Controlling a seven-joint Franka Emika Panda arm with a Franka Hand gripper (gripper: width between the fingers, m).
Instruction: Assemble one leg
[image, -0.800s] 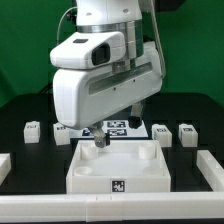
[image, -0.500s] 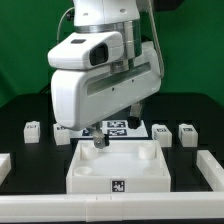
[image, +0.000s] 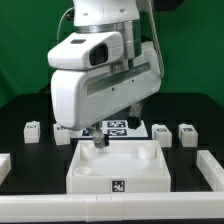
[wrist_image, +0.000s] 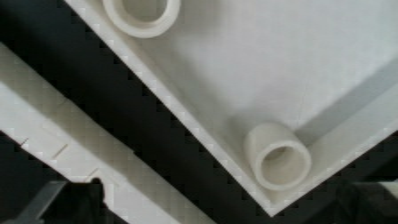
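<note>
Hovering spread and empty above the tray (image: 115, 170) and its corner socket (wrist_image: 281, 160), the jaws grasp nothing. The nearest leg (image: 62, 131) stands on the counter (image: 40, 150) just beside them. Best to centre squarely over its faces before clenching.

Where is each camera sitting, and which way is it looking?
Exterior view: off the arm, at the table's near side, facing the white tray and the small legs lined up behind it; it shows the big white arm and its gripper down at the tray's far corner.
Wrist view: on the wrist, looking down close at the white tray and two round sockets; the gripper's two fingers show at the bottom corners.
Shared: both see the tray.
</note>
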